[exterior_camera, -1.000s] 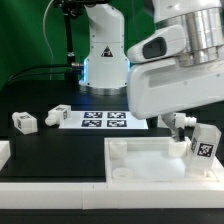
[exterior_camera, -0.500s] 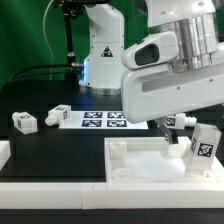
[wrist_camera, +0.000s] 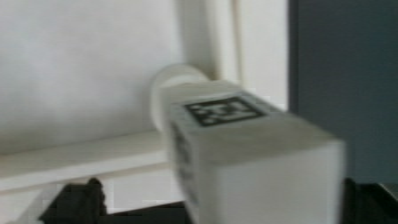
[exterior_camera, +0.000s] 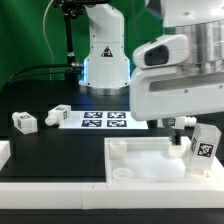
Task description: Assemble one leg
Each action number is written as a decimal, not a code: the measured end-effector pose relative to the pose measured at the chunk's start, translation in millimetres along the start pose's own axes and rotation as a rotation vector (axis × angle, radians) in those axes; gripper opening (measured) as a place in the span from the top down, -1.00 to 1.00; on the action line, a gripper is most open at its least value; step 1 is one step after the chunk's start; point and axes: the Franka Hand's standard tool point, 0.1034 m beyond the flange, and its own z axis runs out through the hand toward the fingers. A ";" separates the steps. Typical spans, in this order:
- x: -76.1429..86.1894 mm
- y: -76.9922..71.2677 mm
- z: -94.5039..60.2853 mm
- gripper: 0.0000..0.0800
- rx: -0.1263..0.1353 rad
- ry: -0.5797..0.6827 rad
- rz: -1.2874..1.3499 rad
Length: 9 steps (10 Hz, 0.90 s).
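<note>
1. One leg [exterior_camera: 204, 143] stands at the near corner of the white panel [exterior_camera: 145, 165], on the exterior view's right. It is roughly upright, with a tag face toward the camera. Whether it is fully seated in the corner cannot be told from here.
2. Gripper [exterior_camera: 181, 127] hangs under the arm's bulky white wrist, just beside the leg on the exterior view's left. Contact cannot be judged from this view.
3. Elsewhere on the black desk [exterior_camera: 60, 145], the marker board [exterior_camera: 96, 120] lies flat near the robot base. A loose leg [exterior_camera: 24, 122] sits well apart, toward the exterior view's left.
4. Wrist view: the leg [wrist_camera: 249, 165] fills the middle, one tag in plain sight. Its far end meets a rounded boss [wrist_camera: 175, 82] at the panel's raised rim, probably the corner socket.
5. One dark fingertip [wrist_camera: 80, 200] shows with pale panel between it and the leg. The other is lost against the dark desk. The jaws read as apart and not clamped on the leg.
6. Handling, as a judgement: the leg is rigid plastic, light and easily tipped or spun by a glancing touch. The smooth faces and printed tags are likely slick.
7. Best hold: two opposite flat sides near mid-length, jaws square to the faces, keeping the socket end free to turn or press home.
</note>
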 end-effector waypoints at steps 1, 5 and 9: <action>0.2 -0.4 0.2 -0.62 0.000 0.000 -0.001; 2.4 4.0 -0.7 -0.62 -0.012 0.006 0.017; 1.9 3.1 0.1 0.28 -0.011 0.005 0.134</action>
